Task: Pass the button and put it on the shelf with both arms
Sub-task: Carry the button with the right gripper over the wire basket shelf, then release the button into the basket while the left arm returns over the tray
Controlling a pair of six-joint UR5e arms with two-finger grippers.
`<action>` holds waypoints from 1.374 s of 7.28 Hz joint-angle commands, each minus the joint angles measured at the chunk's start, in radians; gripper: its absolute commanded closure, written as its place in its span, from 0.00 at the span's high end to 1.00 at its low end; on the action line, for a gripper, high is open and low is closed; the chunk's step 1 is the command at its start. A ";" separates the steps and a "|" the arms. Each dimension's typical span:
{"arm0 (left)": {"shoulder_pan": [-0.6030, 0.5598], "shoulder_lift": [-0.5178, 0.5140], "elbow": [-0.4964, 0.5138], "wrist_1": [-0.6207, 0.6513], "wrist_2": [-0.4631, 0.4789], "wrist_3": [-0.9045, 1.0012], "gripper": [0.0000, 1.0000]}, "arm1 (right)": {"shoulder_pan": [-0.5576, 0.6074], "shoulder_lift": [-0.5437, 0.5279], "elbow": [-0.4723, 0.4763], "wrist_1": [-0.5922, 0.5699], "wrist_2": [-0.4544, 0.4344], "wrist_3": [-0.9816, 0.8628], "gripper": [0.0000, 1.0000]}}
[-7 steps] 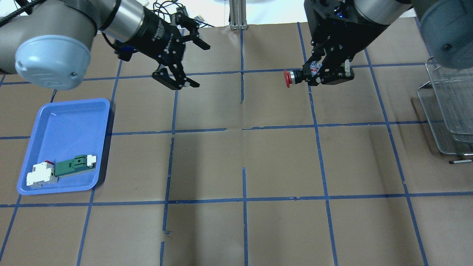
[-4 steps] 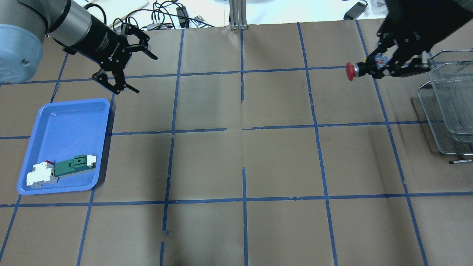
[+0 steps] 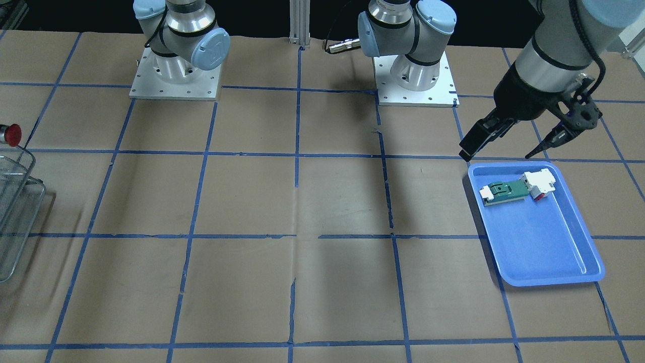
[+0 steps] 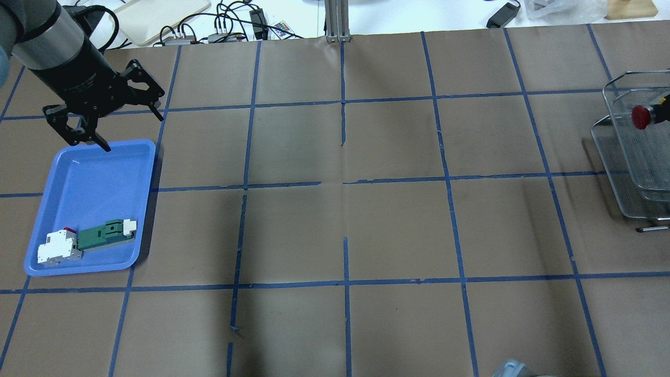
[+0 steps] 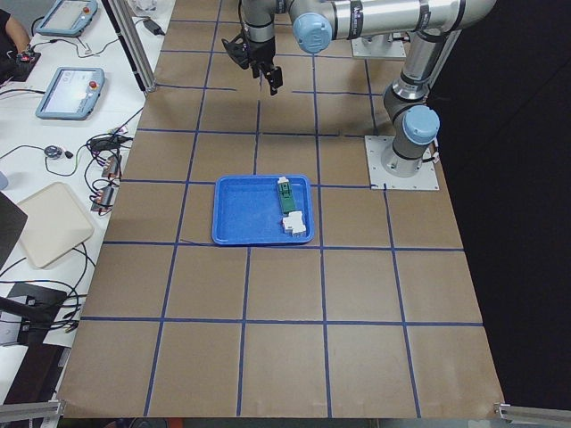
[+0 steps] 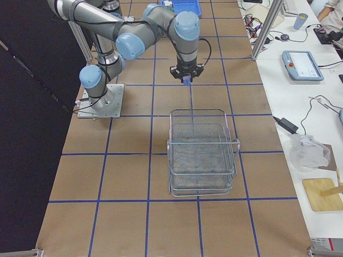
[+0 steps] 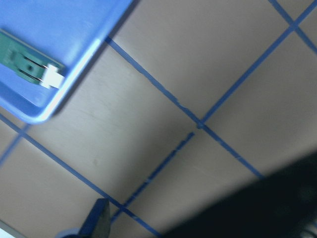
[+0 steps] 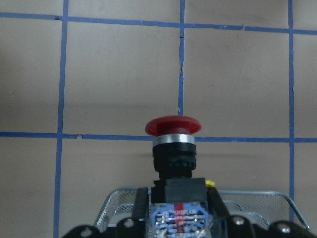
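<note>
Hovering at the shelf [image 6: 202,155] rim, the right gripper [image 8: 178,213] pinches the button [image 8: 173,141] in its fingers, so placing likely needs lowering then release; the left gripper [image 3: 497,156], fingers spread wide, hangs empty.

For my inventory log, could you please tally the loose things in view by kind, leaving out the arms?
button: 1
shelf: 1
tray: 1
parts in the tray: 2 (green part, white part)
Total: 5
</note>
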 commanded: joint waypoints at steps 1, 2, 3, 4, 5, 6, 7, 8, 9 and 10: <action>-0.012 0.051 0.012 -0.080 0.138 0.112 1.00 | -0.021 0.150 -0.006 -0.174 -0.008 -0.034 0.07; -0.034 0.047 0.006 -0.083 0.145 0.221 1.00 | -0.059 0.187 -0.001 -0.181 0.000 -0.107 0.08; -0.061 0.058 -0.011 -0.079 0.148 0.261 1.00 | -0.101 0.229 -0.006 -0.178 -0.002 -0.119 0.09; -0.071 0.067 -0.016 -0.074 0.155 0.267 1.00 | -0.111 0.226 -0.012 -0.178 -0.016 -0.121 0.12; -0.069 0.052 -0.020 -0.073 0.138 0.275 1.00 | -0.117 0.228 -0.009 -0.176 -0.014 -0.107 0.32; -0.077 0.073 -0.018 -0.083 0.095 0.366 1.00 | -0.122 0.226 -0.006 -0.173 -0.010 -0.097 0.75; -0.066 0.082 -0.025 -0.088 -0.040 0.500 1.00 | -0.122 0.226 -0.005 -0.166 -0.008 -0.078 0.97; -0.065 0.090 -0.025 -0.100 -0.068 0.522 1.00 | -0.122 0.220 -0.006 -0.163 -0.011 -0.075 1.00; -0.065 0.093 -0.028 -0.116 -0.059 0.525 1.00 | -0.122 0.190 0.003 -0.160 -0.010 -0.061 1.00; -0.060 0.092 -0.030 -0.113 -0.048 0.529 1.00 | -0.116 0.148 0.005 -0.120 -0.007 -0.008 1.00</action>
